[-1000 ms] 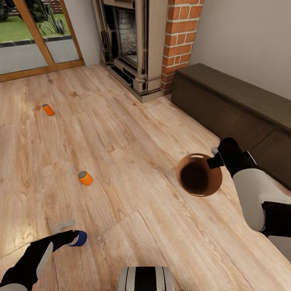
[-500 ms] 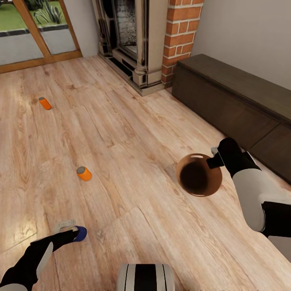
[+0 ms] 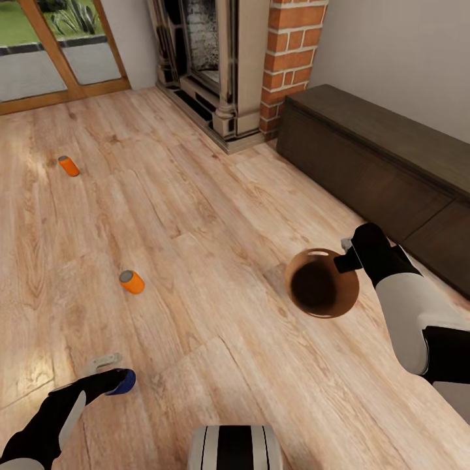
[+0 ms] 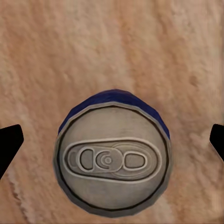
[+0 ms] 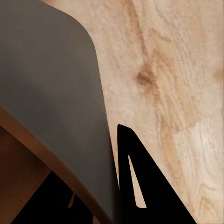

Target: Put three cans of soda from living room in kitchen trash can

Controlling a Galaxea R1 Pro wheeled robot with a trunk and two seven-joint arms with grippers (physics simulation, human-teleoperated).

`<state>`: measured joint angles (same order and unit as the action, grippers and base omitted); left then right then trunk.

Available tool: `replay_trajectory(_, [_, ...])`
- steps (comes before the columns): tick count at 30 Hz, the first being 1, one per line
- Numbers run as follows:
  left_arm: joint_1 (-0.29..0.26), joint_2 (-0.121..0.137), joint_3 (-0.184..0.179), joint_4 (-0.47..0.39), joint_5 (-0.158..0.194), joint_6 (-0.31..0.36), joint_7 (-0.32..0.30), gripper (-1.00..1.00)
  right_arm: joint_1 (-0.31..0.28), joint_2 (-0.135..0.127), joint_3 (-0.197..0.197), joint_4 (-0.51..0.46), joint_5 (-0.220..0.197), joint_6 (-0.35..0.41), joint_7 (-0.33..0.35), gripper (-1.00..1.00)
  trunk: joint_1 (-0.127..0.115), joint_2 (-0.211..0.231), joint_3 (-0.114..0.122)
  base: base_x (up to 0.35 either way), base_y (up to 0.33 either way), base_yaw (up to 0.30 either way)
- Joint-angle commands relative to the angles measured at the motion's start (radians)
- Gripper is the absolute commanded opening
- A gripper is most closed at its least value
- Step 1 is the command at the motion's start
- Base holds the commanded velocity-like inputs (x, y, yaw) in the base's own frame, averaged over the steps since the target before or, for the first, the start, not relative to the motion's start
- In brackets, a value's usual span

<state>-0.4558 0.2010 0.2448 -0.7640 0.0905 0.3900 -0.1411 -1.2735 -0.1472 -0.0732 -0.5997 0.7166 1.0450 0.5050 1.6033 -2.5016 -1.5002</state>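
Note:
Two orange cans of soda lie on the wood floor of the living room, one near (image 3: 131,282) and one farther off (image 3: 68,166) toward the glass doors. A blue can with a grey top (image 3: 125,381) stands on the floor at my left gripper (image 3: 109,372). Seen from the wrist, this blue can (image 4: 112,163) sits between the widely spread fingers of the open left gripper (image 4: 112,140). My right gripper (image 3: 344,258) is shut on the rim of the brown tash can (image 3: 321,282), held above the floor. Its rim (image 5: 28,135) passes between the right gripper's (image 5: 100,196) dark fingers (image 5: 128,182).
A brick fireplace (image 3: 222,65) stands at the back. A long dark wood cabinet (image 3: 378,163) runs along the right wall. Wood-framed glass doors (image 3: 59,46) are at the back left. Open plank floor (image 3: 209,215) lies between the cans and the bin.
The whole head view has shifted a little, so the camera moved. Both arms keep their poses and the bin stays in the right gripper.

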Motion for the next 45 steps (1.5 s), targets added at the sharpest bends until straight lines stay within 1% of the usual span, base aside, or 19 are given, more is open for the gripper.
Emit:
replay_trajectory(1, [0.000,0.000,0.000,0.000,0.000,0.000,0.000,1.00,0.000,0.000,-0.001,0.000,-0.011,0.002,0.003,-1.00,0.000,0.000,-0.001,0.012,-0.011,0.000])
replay_trajectory(2, [0.000,0.000,0.000,0.000,0.000,0.000,0.000,1.00,0.000,0.001,-0.001,0.000,-0.010,0.002,0.003,-1.00,0.000,0.000,-0.001,0.007,-0.007,0.000])
replay_trajectory(9, [0.000,0.000,0.001,0.000,0.000,0.000,0.000,1.00,0.000,0.001,0.000,0.000,-0.011,0.002,0.003,-1.00,0.003,-0.002,-0.033,0.002,-0.002,0.000])
replay_trajectory(19, [0.000,0.000,0.001,0.000,0.000,-0.001,0.000,1.00,0.000,0.000,-0.001,0.000,-0.010,0.002,0.003,-1.00,0.003,-0.002,-0.039,0.000,0.000,0.000])
replay_trajectory(22, [-0.001,0.000,0.001,0.000,0.000,-0.001,0.000,1.00,0.000,0.000,0.000,0.000,-0.009,0.002,0.003,-1.00,0.004,-0.002,-0.052,0.000,0.000,0.000])
replay_trajectory(31, [0.000,0.000,0.000,0.000,0.001,-0.006,0.001,1.00,0.002,0.001,0.000,0.001,-0.009,0.002,0.003,-1.00,0.004,-0.002,-0.057,0.000,0.000,0.000])
replay_trajectory(32, [0.000,0.000,0.000,0.000,0.000,-0.008,0.001,-1.00,0.002,0.001,0.000,0.001,-0.009,0.002,0.003,-1.00,0.004,-0.002,-0.057,0.000,0.000,0.000])
replay_trajectory(35, [-0.001,0.000,-0.008,-0.003,0.000,-0.043,-0.001,-1.00,0.002,0.001,0.000,0.001,-0.009,0.002,0.003,-1.00,0.004,-0.002,-0.058,0.000,0.000,0.000])
replay_trajectory(40, [-0.001,0.000,-0.011,-0.002,0.000,-0.051,-0.001,-1.00,0.002,0.000,0.000,0.001,-0.009,0.002,0.003,-1.00,0.004,-0.002,-0.058,0.000,0.000,0.000])
replay_trajectory(45, [-0.001,0.000,-0.012,0.001,-0.003,-0.042,-0.001,-1.00,0.003,0.000,0.000,0.001,-0.009,0.002,0.003,-1.00,0.002,-0.001,-0.039,0.000,0.000,0.000])
